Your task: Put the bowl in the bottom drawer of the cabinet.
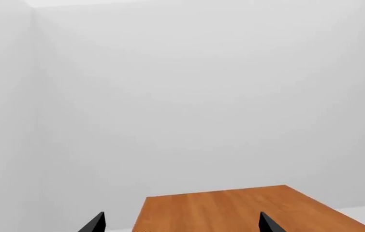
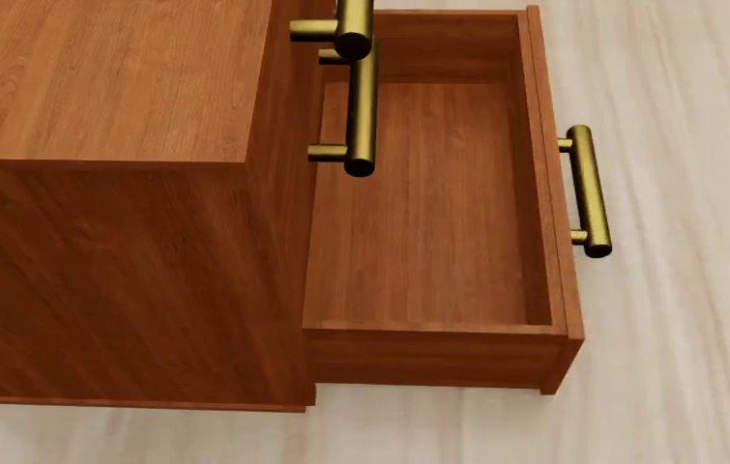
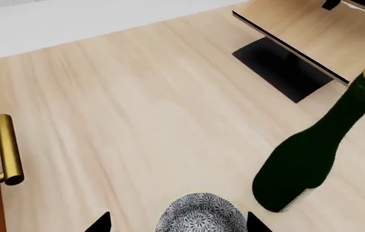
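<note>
Between right end effector (image 3: pixel 178 223) tips, spread: nothing; bottom drawer (image 2: pixel 436 222) pulled out; left spread.

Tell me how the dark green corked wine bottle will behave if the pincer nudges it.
The dark green corked wine bottle stands tall on a narrow base, so it probably tips easily. Once down, its round body would likely roll. It looks like glass, so probably heavy and slippery.

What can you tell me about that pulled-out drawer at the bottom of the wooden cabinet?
The bottom drawer is a shallow, rectangular box of reddish-brown wood grain, pulled well out of the cabinet and standing open. Nothing lies inside; its floor is bare. A brass bar handle on two short posts is fixed to its front. It sits low over the pale wood surface, below two more brass handles.
</note>
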`<state>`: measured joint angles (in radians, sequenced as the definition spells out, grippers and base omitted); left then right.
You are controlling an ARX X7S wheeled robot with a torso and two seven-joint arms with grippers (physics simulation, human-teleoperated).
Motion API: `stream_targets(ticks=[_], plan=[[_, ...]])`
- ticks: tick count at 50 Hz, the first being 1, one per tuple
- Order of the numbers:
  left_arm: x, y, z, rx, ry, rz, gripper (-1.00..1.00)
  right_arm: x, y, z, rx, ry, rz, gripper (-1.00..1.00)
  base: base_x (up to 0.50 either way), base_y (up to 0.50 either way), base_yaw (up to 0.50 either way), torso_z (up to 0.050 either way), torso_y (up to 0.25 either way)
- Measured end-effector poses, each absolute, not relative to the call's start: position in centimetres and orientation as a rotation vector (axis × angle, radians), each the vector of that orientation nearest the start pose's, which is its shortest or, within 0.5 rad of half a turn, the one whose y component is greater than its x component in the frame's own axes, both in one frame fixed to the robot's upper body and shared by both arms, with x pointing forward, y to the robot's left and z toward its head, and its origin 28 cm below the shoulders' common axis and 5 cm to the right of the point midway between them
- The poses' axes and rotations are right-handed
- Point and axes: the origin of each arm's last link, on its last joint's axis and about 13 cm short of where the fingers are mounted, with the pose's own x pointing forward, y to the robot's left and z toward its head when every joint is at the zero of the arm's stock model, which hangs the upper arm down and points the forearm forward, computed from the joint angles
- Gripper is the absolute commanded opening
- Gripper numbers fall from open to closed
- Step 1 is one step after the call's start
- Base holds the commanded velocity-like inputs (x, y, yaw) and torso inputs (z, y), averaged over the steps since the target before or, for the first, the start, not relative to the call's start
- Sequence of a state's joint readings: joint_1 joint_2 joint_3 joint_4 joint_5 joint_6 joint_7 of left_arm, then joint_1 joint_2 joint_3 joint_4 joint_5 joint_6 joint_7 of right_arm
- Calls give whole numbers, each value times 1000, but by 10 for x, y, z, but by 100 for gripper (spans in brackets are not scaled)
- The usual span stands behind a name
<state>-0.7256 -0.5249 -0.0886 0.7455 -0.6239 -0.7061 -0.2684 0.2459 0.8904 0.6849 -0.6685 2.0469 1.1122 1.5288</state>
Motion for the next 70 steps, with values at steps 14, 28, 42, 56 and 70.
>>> stream_targets(ticks=[14,28,42,56,70], plan=[[229,267,290,76,-704,-36,100,133,-218,247,210,233,-624,100,0,0,0,0,0],[229,267,289,74,-704,-35,100,132,-230,237,247,247,-691,100,0,0,0,0,0],[230,266,289,73,-703,-35,100,133,-240,226,268,275,-739,100,0,0,0,0,0],[230,265,290,77,-703,-38,100,143,-254,210,291,316,-778,100,0,0,0,0,0],[230,264,290,83,-701,-38,100,149,-265,192,316,360,-808,100,0,0,0,0,0]])
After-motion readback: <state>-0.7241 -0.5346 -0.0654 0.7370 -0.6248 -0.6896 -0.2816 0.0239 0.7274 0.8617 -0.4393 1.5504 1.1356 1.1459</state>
